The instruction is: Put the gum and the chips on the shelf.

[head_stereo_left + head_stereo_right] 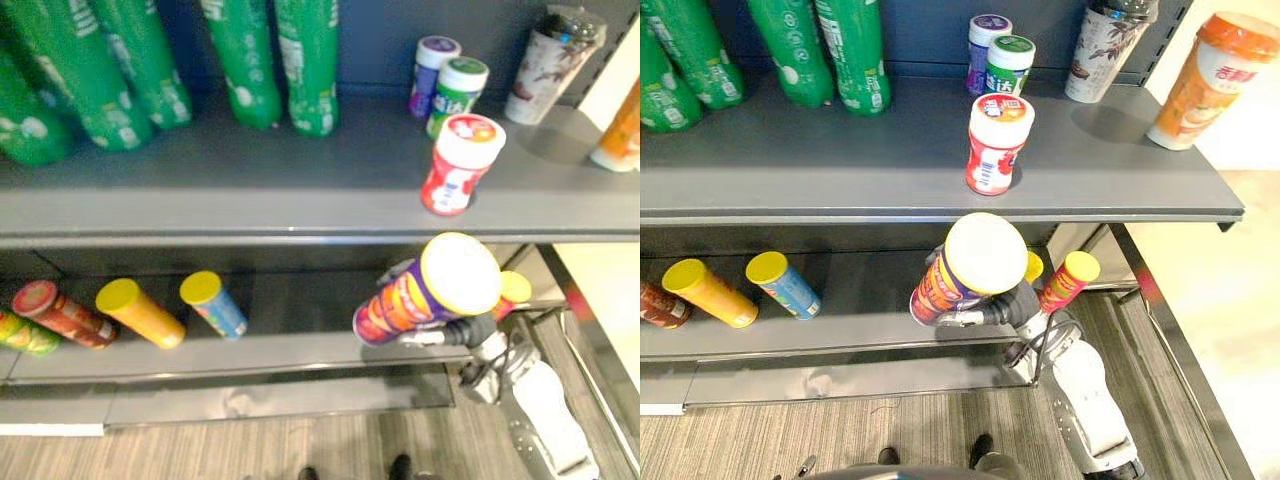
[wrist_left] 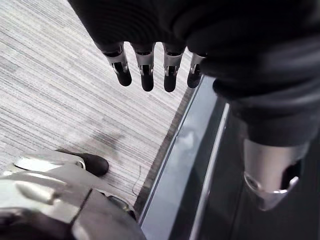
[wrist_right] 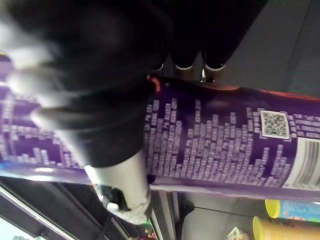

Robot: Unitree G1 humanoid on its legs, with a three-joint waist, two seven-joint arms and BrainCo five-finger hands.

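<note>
The right hand [image 1: 1018, 303] grips the purple chips can [image 1: 958, 278], tilted before the lower shelf [image 1: 860, 290]. The red gum bottle [image 1: 997, 145] stands on the upper shelf [image 1: 840, 180] (that half looks done). Next, I judge: carry the can inward and release. The left hand [image 2: 170, 70] hangs slack-fingered.

The chips can [image 1: 937, 290] is coloured purple with orange and yellow bands and small white print, and is capped by a pale cream lid [image 1: 985, 252]. At twelve o'clock from it, a gum bottle [image 1: 992, 150] is marked in red and white. At eleven o'clock, deep green bottles [image 1: 850, 50] are set on the plain grey shelf [image 1: 840, 170]. At nine o'clock, a yellow can [image 1: 708, 291] and a blue can [image 1: 790, 288] are both lidded in yellow. The floor [image 2: 60, 90] is striped in fine grey lines.
</note>
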